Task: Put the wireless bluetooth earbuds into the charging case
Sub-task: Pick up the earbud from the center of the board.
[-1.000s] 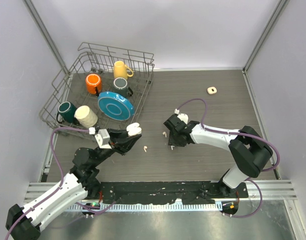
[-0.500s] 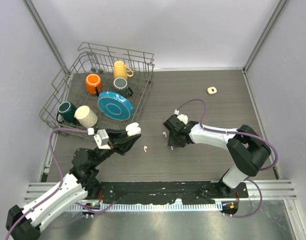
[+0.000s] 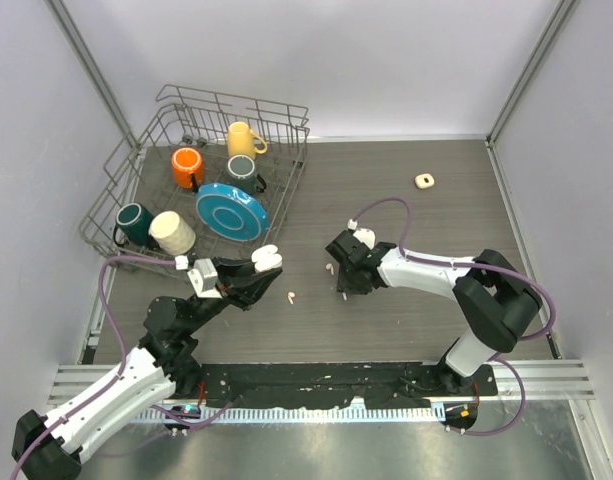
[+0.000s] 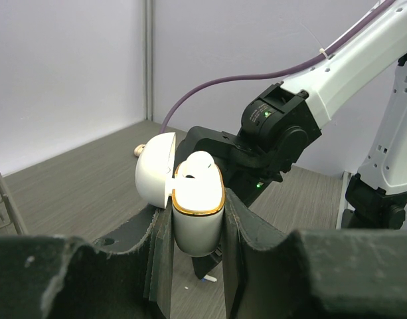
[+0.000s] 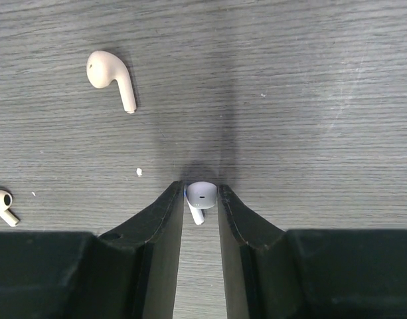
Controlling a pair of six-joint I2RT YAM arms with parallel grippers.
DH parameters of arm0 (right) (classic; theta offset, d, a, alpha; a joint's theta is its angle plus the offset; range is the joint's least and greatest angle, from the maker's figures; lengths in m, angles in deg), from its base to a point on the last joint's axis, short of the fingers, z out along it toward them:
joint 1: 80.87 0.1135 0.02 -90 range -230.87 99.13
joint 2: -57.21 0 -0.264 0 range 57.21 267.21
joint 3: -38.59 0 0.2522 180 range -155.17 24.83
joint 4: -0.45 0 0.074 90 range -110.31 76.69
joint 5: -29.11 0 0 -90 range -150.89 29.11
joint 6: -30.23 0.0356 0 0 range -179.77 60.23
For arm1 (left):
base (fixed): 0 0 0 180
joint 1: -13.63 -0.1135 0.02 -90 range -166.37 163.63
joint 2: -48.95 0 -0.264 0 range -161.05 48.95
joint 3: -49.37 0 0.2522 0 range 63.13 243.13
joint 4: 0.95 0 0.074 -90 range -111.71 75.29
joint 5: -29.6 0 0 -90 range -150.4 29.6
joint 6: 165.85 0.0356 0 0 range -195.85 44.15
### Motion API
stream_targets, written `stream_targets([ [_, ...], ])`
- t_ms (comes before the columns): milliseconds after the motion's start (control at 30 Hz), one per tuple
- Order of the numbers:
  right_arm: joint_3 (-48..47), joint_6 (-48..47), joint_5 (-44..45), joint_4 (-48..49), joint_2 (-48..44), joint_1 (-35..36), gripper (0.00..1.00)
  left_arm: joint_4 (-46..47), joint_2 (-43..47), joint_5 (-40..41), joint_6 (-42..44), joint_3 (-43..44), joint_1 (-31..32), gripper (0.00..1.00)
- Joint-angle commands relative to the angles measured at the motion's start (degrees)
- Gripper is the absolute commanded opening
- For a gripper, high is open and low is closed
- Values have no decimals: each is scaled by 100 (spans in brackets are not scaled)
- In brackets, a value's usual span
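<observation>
Since the earlier frame the right gripper (image 5: 201, 191) has been drawn narrower; one earbud (image 5: 202, 197) now lies between its still open fingers on the table (image 5: 309, 80), right of the charging case (image 4: 196, 216). That case, lid open, is clamped in the left gripper (image 4: 196, 229), another earbud (image 4: 200, 163) seated inside.

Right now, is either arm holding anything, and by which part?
The left end effector clamps the open charging case by its lower body's sides. The right end effector holds nothing yet, its open fingers around one earbud's rounded head.
</observation>
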Motion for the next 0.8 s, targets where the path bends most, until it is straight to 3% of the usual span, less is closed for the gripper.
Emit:
stream_targets([
  [0,-182,-149,158,-15,100,30,33,331,46,85,48,49,14,0],
  [767,-419,-843,289,-287,408,56,41,340,46,94,22,23,23,0],
])
